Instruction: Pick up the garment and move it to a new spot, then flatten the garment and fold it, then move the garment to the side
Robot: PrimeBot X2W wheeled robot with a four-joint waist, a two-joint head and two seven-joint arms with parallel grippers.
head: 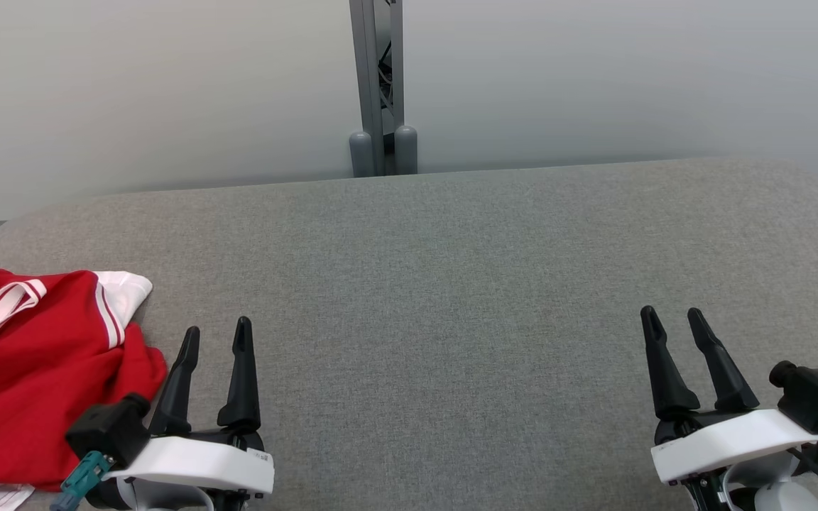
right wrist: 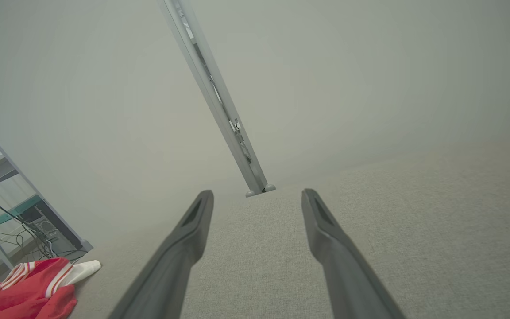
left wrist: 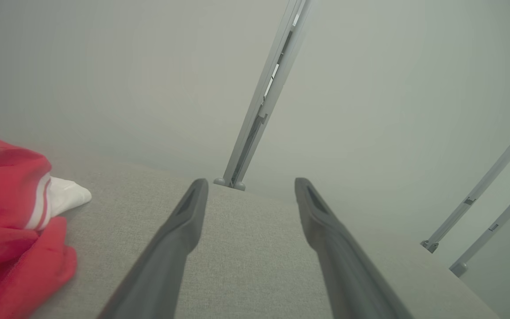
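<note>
With the fingers of the left gripper (head: 218,326) and right gripper (head: 672,312) being held apart, the crumpled red garment (head: 33,355) is lying at the left end of the bench (head: 437,284), where a slide off the edge would probably be risked by a one-layer pinch.

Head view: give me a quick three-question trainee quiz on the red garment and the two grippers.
1. True or false: the red and white garment lies folded flat at the middle of the grey fabric-covered surface.
2. Which gripper is nearer the garment? A) left gripper B) right gripper C) both equally near
3. Fill in: both grippers stand ___, holding nothing.

Key:
1. False. It lies crumpled at the surface's left edge.
2. A
3. open
</note>
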